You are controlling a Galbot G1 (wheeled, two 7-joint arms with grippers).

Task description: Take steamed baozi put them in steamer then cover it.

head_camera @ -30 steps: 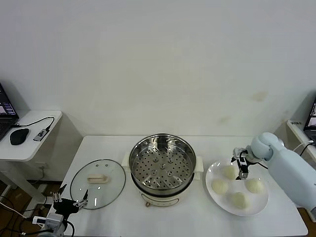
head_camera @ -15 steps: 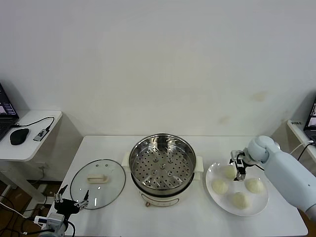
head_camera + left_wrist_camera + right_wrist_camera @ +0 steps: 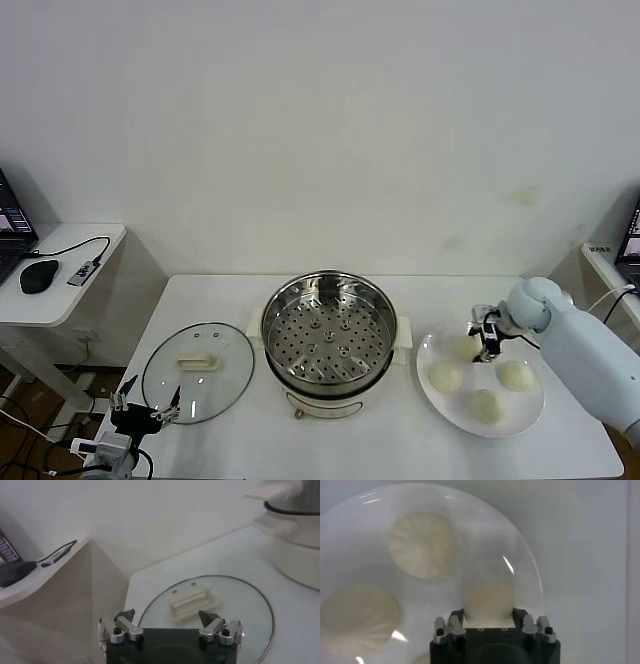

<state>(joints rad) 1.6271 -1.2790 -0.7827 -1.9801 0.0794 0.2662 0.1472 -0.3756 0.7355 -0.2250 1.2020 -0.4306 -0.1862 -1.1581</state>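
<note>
The steamer (image 3: 329, 338) is sitting mid-table with its perforated tray bare and open to the ceiling, so nothing is in the way of dropping buns straight in. The cover (image 3: 198, 372) is lying flat on the table on my left side of the pot, handle up, parked where my left arm can get at it once the pot is loaded. Off on my right side the white plate (image 3: 524, 412) is carrying all four baozi, so not one has made the trip yet.

My right arm is reaching in from the table's right edge, elbow out, wrist bent down over the back of the plate. My right gripper (image 3: 484, 336) is sitting around the rear baozi (image 3: 489, 599), the one farthest back on the plate. In the wrist view the bun is sitting right between my two fingers (image 3: 456, 620), which are pressing in against its sides, so I am gripping it, though it is not yet lifted clear.

My left gripper (image 3: 170, 628) is waiting low at the near left corner, just short of the cover's rim, jaws spread wide and holding nothing.
</note>
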